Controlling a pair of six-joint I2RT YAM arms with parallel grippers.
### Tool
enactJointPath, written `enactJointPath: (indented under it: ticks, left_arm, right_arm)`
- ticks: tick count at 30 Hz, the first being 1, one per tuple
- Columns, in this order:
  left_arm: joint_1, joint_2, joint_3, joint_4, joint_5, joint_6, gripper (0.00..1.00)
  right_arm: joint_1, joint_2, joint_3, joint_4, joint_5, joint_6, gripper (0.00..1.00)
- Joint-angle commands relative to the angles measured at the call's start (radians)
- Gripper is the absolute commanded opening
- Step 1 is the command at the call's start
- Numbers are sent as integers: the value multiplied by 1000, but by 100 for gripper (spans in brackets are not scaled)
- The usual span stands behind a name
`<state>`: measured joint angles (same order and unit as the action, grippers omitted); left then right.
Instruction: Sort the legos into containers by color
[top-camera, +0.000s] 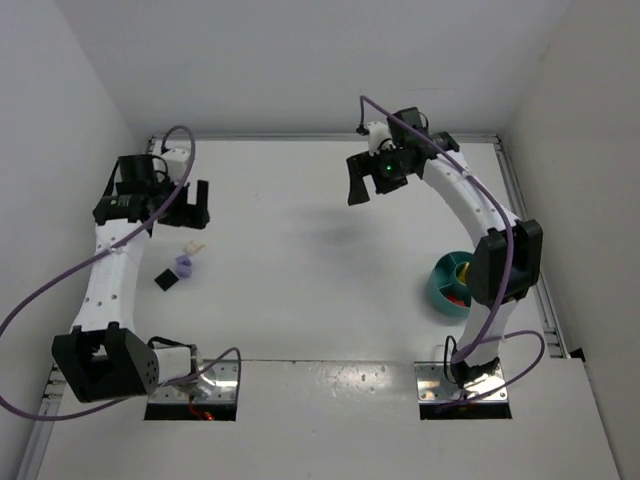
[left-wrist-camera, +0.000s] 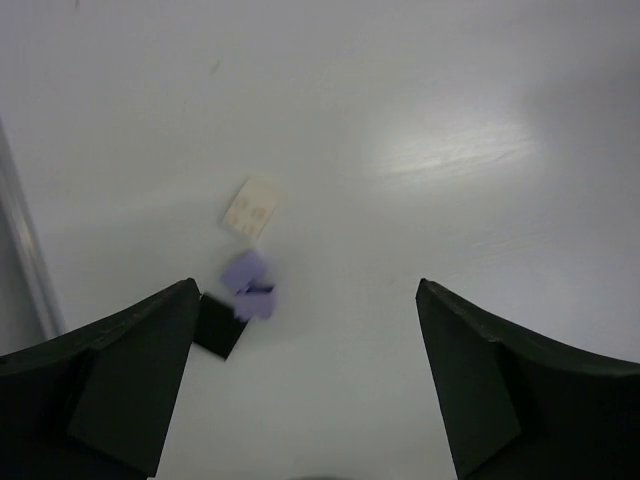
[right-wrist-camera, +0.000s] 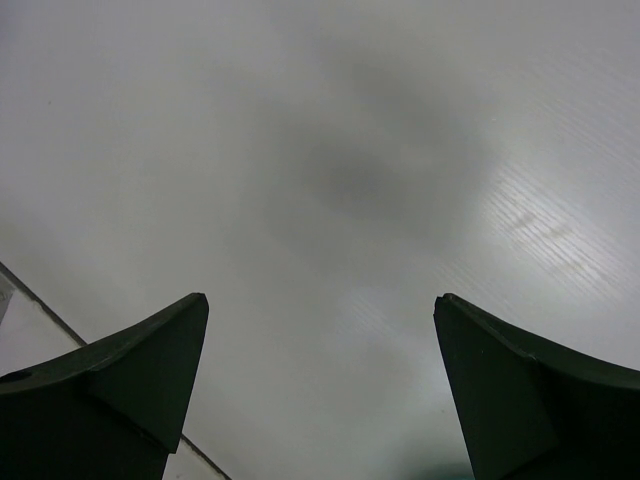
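Overhead view of a white tabletop (top-camera: 300, 300) w/ two robot arms bolted at its near edge. Four small legos sit in a short diagonal row near the left edge, about halfway front to back: cream brick (left-wrist-camera: 252, 208) farthest, two lavender bricks (left-wrist-camera: 249, 284) in the middle (blurred in the wrist view), black brick (left-wrist-camera: 220, 325) nearest. Each is just beside the next.

Left gripper (left-wrist-camera: 307, 290) hangs above these four, jaws spread wide, released, nothing between the fingers. In the left wrist view the black brick lies by the left finger's tip.

Teal bowl (top-camera: 437, 290) w/ dividers sits near the right edge, toward the near side, partly hidden by the right arm. A yellow piece (top-camera: 463, 267) and a red piece (top-camera: 457, 301) show inside, in separate compartments.

Right gripper (right-wrist-camera: 320, 300) is raised over the far part of the tabletop, right of centre, jaws wide apart and holding nothing, w/ only bare surface and a soft shadow below it.
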<state>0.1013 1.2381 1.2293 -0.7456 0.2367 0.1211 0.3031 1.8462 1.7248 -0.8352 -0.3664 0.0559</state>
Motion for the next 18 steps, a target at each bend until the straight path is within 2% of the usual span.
enactJointPath:
  ticks: [1, 2, 4, 5, 7, 11, 18]
  left_arm:
    - [133, 4, -60, -135, -34, 195, 94]
    - [190, 38, -71, -135, -45, 219, 88]
    - [244, 79, -86, -144, -54, 244, 81]
    - [268, 98, -99, -144, -37, 259, 75]
    - [298, 124, -119, -124, -10, 305, 70]
    - [298, 171, -188, -81, -77, 305, 68]
    - [275, 199, -281, -12, -77, 285, 66]
  right_arm:
    - [56, 40, 32, 59, 20, -10, 95]
    - [68, 41, 32, 71, 20, -10, 95]
    - [97, 50, 22, 82, 20, -10, 95]
    - [106, 50, 22, 82, 20, -10, 95]
    - [120, 59, 13, 91, 20, -10, 95]
    - [142, 70, 13, 91, 29, -10, 95]
    - [191, 91, 13, 91, 17, -10, 95]
